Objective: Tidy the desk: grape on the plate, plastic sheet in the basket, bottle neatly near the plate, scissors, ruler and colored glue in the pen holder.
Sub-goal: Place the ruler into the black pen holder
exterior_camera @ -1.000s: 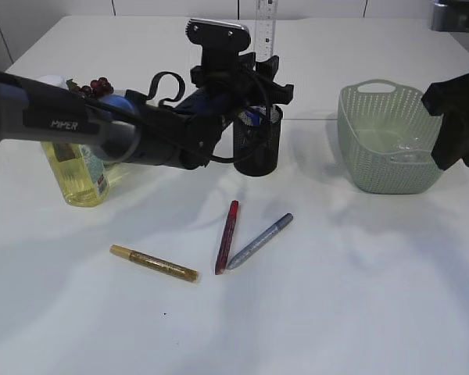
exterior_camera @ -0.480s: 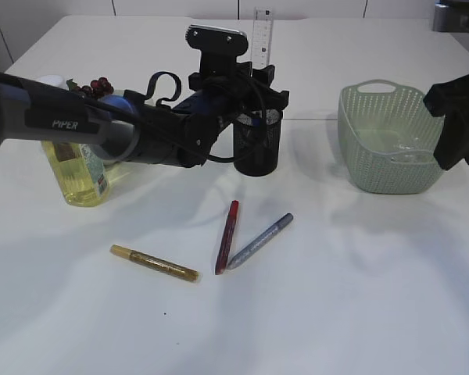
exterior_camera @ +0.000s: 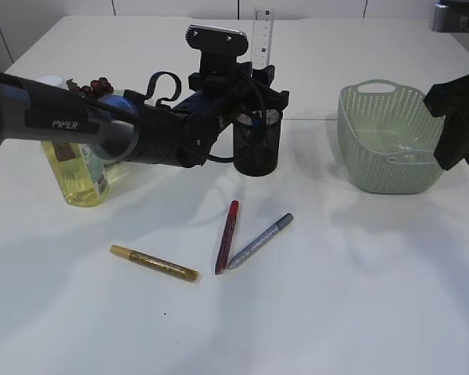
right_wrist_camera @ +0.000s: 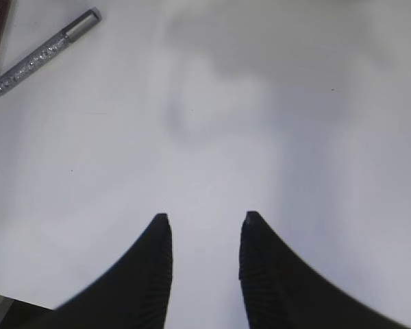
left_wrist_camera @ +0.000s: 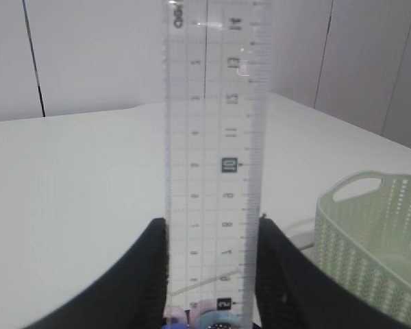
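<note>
A clear ruler [left_wrist_camera: 216, 137] stands upright, its lower end inside the black mesh pen holder [exterior_camera: 258, 148]. My left gripper [left_wrist_camera: 212, 221] is shut on the ruler's two edges just above the holder. Scissors handles [left_wrist_camera: 195, 317], pink and blue, show in the holder below. Gold [exterior_camera: 154, 263], red [exterior_camera: 227, 236] and silver [exterior_camera: 259, 241] glue pens lie on the table in front. Grapes [exterior_camera: 98, 84] sit at the back left, behind the yellow bottle [exterior_camera: 74, 176]; the plate is hidden by the arm. The plastic sheet [exterior_camera: 395, 144] lies in the green basket [exterior_camera: 375, 168]. My right gripper [right_wrist_camera: 203, 219] hangs open over bare table.
The left arm [exterior_camera: 102, 129] stretches across the left half of the table, above the bottle. The right arm [exterior_camera: 457, 117] hangs beside the basket's right edge. In the right wrist view the silver glue pen [right_wrist_camera: 44, 51] lies at the upper left.
The left gripper has come down slightly with the ruler, sinking it deeper into the pen holder. The right arm has barely moved.
</note>
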Available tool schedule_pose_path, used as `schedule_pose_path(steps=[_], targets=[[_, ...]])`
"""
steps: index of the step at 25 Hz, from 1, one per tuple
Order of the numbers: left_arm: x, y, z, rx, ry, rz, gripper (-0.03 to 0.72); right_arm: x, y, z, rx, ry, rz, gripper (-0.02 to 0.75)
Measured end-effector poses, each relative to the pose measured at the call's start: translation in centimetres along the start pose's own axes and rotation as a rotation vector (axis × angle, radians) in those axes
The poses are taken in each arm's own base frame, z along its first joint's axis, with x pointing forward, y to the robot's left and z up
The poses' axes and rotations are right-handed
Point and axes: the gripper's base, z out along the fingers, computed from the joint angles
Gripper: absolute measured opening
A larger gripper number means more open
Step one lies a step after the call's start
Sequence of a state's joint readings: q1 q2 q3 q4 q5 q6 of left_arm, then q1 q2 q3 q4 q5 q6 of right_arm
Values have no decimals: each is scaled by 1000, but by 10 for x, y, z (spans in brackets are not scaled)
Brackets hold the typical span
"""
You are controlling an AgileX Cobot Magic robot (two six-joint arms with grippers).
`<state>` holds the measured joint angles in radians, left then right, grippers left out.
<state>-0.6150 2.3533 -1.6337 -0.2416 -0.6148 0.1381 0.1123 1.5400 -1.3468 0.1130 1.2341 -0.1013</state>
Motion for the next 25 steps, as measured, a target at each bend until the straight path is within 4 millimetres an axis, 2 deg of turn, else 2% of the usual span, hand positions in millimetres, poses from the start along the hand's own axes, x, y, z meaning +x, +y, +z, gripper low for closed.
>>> schedule_pose_path(steps=[25], targets=[[0, 0, 0, 0, 0, -2, 285, 0, 0, 0, 0, -2, -2, 280]])
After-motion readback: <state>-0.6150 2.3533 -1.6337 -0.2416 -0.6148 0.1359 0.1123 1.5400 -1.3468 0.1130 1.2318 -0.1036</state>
